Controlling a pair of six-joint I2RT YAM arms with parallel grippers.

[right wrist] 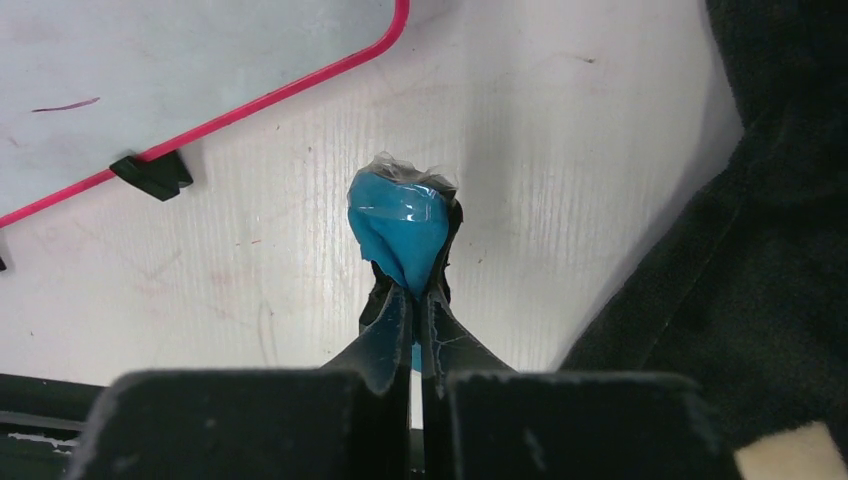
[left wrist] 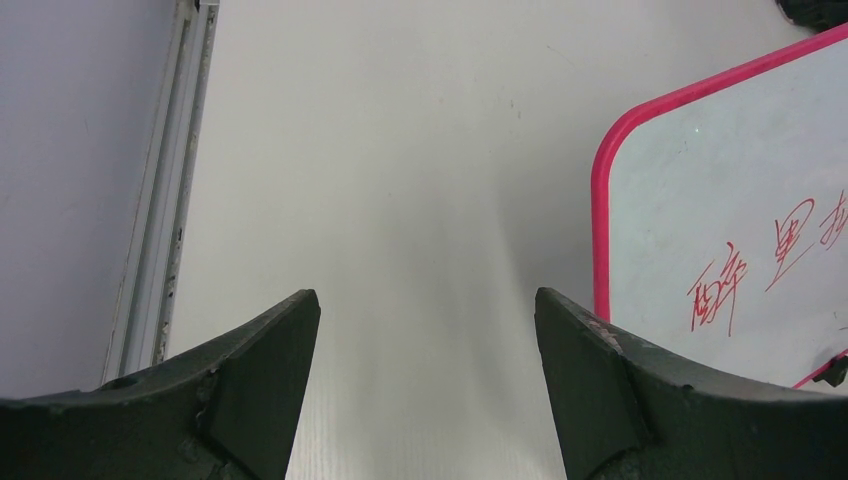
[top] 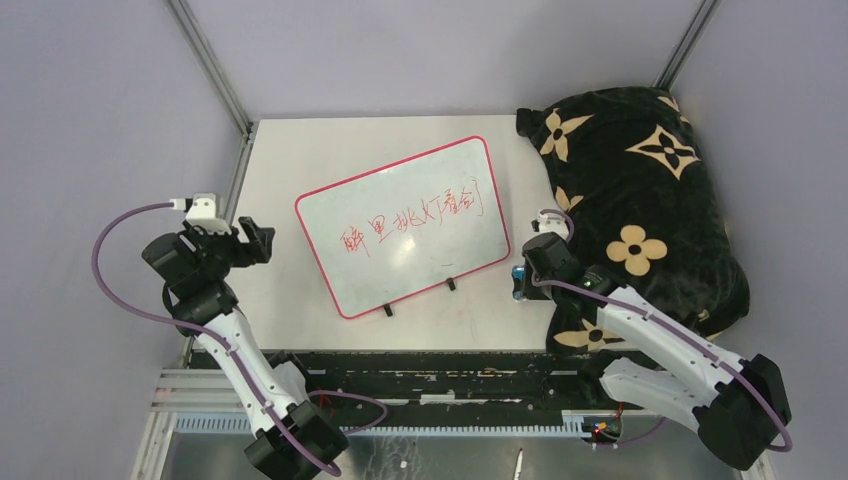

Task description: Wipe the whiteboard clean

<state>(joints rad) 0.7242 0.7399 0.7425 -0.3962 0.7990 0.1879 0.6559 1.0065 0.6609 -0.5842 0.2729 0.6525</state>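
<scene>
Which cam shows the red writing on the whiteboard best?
Top external: the whole line of writing across the whiteboard is in frame. Left wrist catches only its first characters at the board's corner; right wrist shows just one stray red stroke.

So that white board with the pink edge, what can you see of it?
The whiteboard is a flat white rectangle with rounded corners and a thin pinkish-red border. It lies flat on the table, turned askew, with red handwritten characters across its middle and two small black clips on its near long edge. Only the table touches it.
</scene>
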